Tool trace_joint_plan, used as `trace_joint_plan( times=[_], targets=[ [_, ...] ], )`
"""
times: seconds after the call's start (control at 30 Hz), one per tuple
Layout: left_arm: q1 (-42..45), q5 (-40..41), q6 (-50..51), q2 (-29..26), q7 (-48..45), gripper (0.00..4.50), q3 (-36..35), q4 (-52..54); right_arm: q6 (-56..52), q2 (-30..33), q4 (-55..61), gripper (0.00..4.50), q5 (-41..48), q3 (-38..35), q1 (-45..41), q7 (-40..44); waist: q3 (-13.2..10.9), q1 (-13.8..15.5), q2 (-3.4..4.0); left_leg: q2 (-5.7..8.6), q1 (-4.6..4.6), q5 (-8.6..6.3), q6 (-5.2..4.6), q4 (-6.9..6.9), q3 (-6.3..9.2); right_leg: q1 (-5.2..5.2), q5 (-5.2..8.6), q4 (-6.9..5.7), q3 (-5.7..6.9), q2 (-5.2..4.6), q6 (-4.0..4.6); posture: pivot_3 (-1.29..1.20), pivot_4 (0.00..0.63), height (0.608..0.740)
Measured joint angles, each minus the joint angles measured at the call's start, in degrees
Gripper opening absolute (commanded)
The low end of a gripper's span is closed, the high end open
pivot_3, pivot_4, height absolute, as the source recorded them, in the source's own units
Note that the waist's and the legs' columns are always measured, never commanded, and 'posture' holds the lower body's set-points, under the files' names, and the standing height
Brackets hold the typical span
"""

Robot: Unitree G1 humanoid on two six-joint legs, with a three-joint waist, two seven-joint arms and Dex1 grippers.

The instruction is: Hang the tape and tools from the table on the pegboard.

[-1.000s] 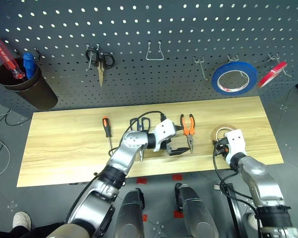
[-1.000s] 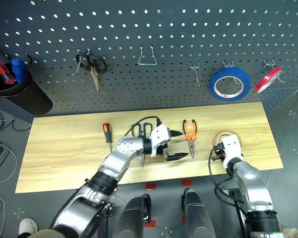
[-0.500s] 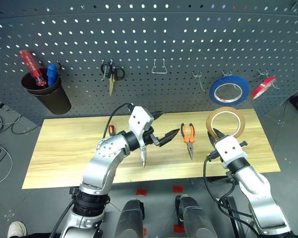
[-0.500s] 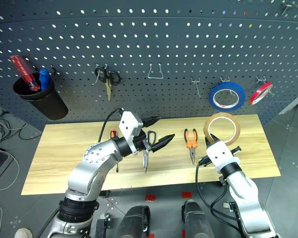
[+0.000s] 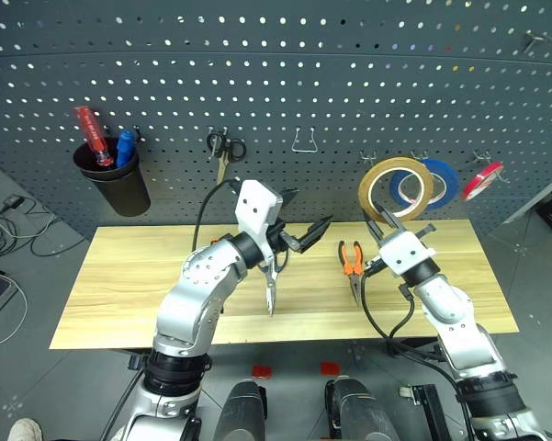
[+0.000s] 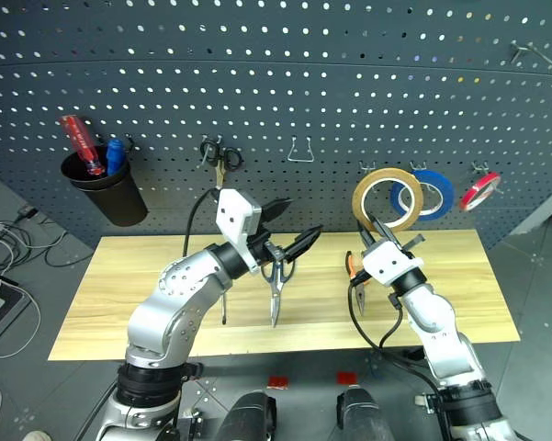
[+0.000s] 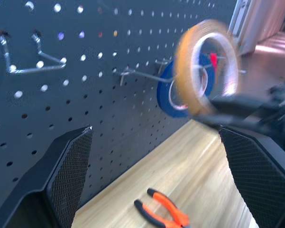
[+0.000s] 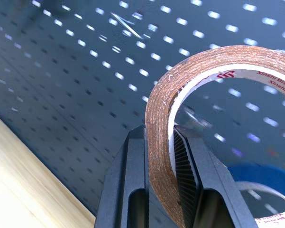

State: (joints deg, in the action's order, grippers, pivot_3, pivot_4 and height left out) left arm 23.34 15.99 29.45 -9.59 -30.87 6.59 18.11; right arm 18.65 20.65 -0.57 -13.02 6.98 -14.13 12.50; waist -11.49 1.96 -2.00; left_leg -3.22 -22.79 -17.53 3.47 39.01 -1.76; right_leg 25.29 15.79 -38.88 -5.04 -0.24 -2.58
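The right gripper (image 8: pixel 159 156) has its two black fingers (image 8: pixel 133 190) pinching the wall of the yellow-tan roll of tape with a pale inner core (image 5: pixel 392 189), one finger inside the ring and one outside. The roll is held upright in the air in front of the wide dark grey perforated pegboard (image 5: pixel 276 92), close to the bigger blue roll of tape (image 5: pixel 430 182) that hangs on a metal hook; it overlaps the blue roll from the head views. I judge it is not yet on any hook, so this first hanging is under way but unfinished.

The left gripper (image 5: pixel 298 230) has its fingers spread wide and holds nothing. It hovers above the bench (image 5: pixel 119 285), a light wooden tabletop with plank grain, just over the blue-handled steel scissors (image 5: pixel 270 285).

Still lying on the bench are the scissors, the orange-and-black-handled pliers (image 5: pixel 352 266) and, partly hidden behind the left arm, what seems to be the small screwdriver. None of the tools has been hung. A bare wire hook (image 5: pixel 307 142) sits on the board between the small black-handled scissors (image 5: pixel 223 152) and the blue roll. By my reading, the whole task remains: tape first, then three tools
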Motion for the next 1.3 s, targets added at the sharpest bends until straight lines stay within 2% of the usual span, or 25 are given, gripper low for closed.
trace_joint_plan(
  times=[0.27, 0.43, 0.47, 0.57, 0.8, 1.0, 1.1, 1.3],
  targets=[
    [2.1, 0.0, -1.6, 1.3, 0.1, 4.5, 2.0, -2.9, 2.1, -1.0, -11.5, 0.46, 2.8, 0.4, -6.9, 3.6, 0.4, 0.0, -0.03, -0.01, 0.01, 0.0, 0.0, 0.0, -0.01, 0.02, 0.0, -0.06, -0.01, 0.0, 0.0, 0.13, 0.13, 0.74],
    [2.1, 0.0, -2.0, 1.0, 0.0, 4.5, 2.0, -3.0, 1.3, -1.8, -14.4, 0.46, 5.0, 0.4, -9.1, 5.0, 0.4, 0.0, -0.02, -0.03, 0.01, 0.0, 0.0, 0.01, -0.01, 0.02, 0.0, -0.08, 0.0, -0.01, 0.01, 0.14, 0.129, 0.74],
    [2.1, 0.0, -2.0, 0.9, 0.0, 4.5, 2.0, -3.0, 1.0, -1.9, -14.4, 1.2, 5.2, 0.4, -9.1, 5.2, 0.4, 0.0, -0.02, -0.03, 0.01, 0.0, 0.0, 0.02, -0.01, 0.01, 0.0, -0.08, 0.0, -0.02, 0.01, 0.14, 0.129, 0.74],
    [2.1, 0.0, -2.1, 0.9, 0.0, 4.5, 2.0, -3.0, 0.5, -2.2, -14.1, 2.09, 5.5, 0.4, -8.3, 6.0, 0.6, 0.0, -0.02, -0.03, 0.0, 0.0, 0.0, 0.02, -0.01, 0.01, 0.0, -0.09, 0.01, -0.02, 0.01, 0.14, 0.129, 0.74],
    [2.1, 0.0, -2.1, 0.9, 0.1, 4.5, 2.1, -3.0, -1.2, -2.5, -11.1, 4.48, 5.8, 0.4, -4.6, 6.8, 1.4, 0.0, -0.01, -0.03, 0.02, 0.0, 0.0, 0.02, -0.03, 0.01, 0.0, -0.1, -0.02, -0.02, 0.01, 0.13, 0.134, 0.74],
    [-0.2, 0.0, -3.0, -0.1, -1.1, 4.5, 2.8, -3.0, -7.6, -2.2, -4.4, 4.48, 7.6, 0.3, 0.0, 8.8, 1.7, 0.2, 0.0, -0.02, 0.05, -0.03, -0.05, 0.02, -0.02, -0.03, 0.0, -0.1, -0.04, -0.02, 0.01, 0.12, 0.153, 0.74],
    [-2.6, -0.3, -3.7, -2.0, -2.2, 4.5, 3.1, -3.5, -13.5, -1.5, -2.0, 4.48, 7.7, 0.3, 3.2, 10.1, 1.7, 0.5, 0.0, -0.02, 0.08, -0.03, -0.06, 0.04, -0.04, -0.02, 0.0, -0.11, -0.08, -0.02, 0.01, 0.11, 0.188, 0.74],
    [-9.5, -0.9, -5.9, -8.4, -6.2, 4.5, 4.0, -3.5, -32.5, -1.5, 8.0, 4.48, 10.0, 0.1, 7.0, 11.7, 1.6, 0.7, 0.04, -0.03, 0.23, -0.19, -0.35, 0.02, -0.04, -0.12, 0.0, -0.09, -0.14, 0.04, 0.02, 0.09, 0.256, 0.74]
  ],
)
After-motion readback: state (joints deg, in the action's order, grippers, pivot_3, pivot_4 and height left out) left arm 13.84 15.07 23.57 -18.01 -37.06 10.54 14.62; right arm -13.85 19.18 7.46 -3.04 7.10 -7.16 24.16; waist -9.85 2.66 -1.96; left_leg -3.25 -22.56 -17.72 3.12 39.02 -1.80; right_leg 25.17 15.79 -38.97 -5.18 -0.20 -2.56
